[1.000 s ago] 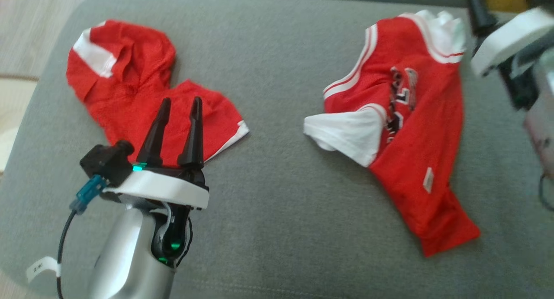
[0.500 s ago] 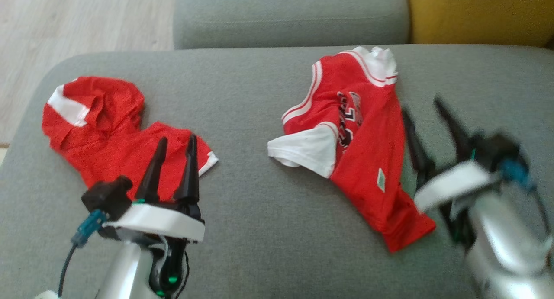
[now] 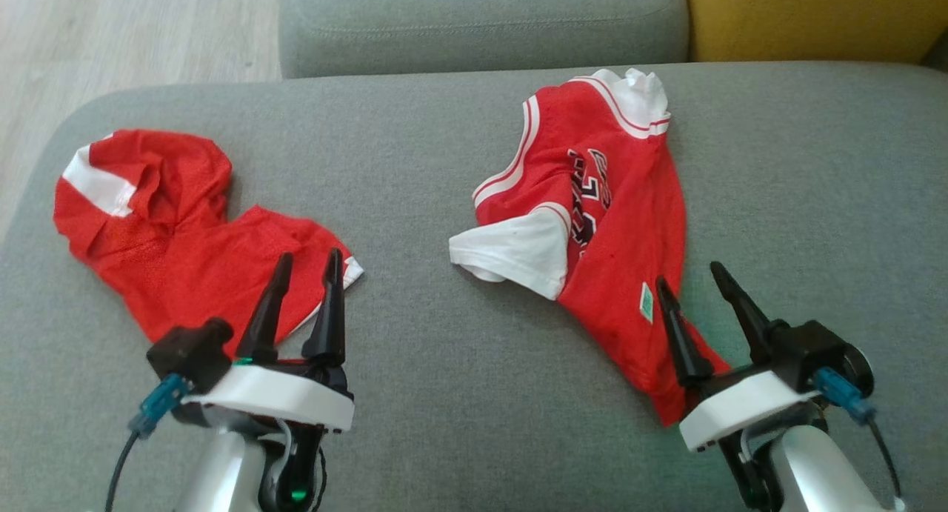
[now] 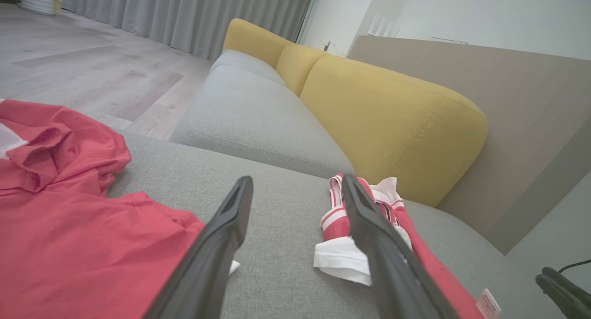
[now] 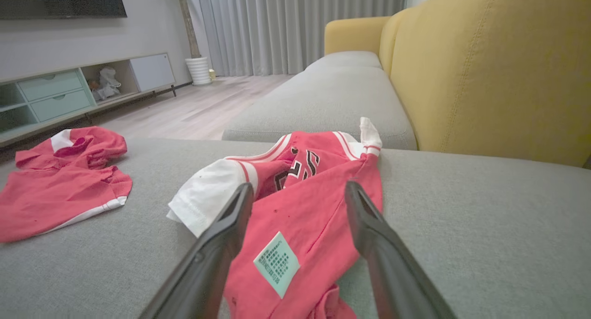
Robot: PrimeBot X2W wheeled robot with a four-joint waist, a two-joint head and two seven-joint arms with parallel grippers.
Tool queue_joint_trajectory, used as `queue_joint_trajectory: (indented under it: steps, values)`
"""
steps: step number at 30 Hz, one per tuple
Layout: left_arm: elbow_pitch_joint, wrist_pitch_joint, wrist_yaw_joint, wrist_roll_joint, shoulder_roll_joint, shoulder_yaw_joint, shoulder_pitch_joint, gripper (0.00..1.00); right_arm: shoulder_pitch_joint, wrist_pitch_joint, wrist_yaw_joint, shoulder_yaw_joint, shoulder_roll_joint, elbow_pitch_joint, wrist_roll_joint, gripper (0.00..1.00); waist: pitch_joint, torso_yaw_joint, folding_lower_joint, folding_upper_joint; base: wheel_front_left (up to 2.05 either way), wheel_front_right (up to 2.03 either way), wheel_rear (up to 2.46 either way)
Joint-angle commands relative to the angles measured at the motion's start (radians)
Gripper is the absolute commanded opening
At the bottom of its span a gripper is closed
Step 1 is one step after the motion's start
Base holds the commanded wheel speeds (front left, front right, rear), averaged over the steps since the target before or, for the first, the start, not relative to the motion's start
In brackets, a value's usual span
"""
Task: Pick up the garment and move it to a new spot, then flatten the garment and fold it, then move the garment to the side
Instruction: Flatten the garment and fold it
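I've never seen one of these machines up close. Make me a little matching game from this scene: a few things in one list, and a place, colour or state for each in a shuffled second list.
Column one:
1. lettered jersey
2. plain red garment
3. left claw
4. backrest cushion

Column two:
a. yellow
b. open, holding nothing
c. crumpled on the left side of the grey seat
d. white sleeve and care label showing, by the right claw

Pairs: 1-d, 2-c, 3-b, 4-a.
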Motion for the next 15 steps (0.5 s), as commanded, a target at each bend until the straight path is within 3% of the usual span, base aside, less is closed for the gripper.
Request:
queue_joint_trajectory:
  steps: [1,15]
  values:
    - [-0.034,-0.005,0.002,0.008,0.010,0.023,-0.048,1.00,-0.026,0.010,-0.001,0.016,0.003,-0.034,-0.012,1.00,0.010,0.007,0.0001,0.0000,0.00,0.00,0.00]
    - [-0.018,-0.005,0.005,0.002,0.010,0.005,-0.081,1.00,-0.075,0.078,-0.001,0.038,0.017,0.084,-0.012,1.00,0.067,0.045,0.0001,0.0000,0.00,0.00,0.00]
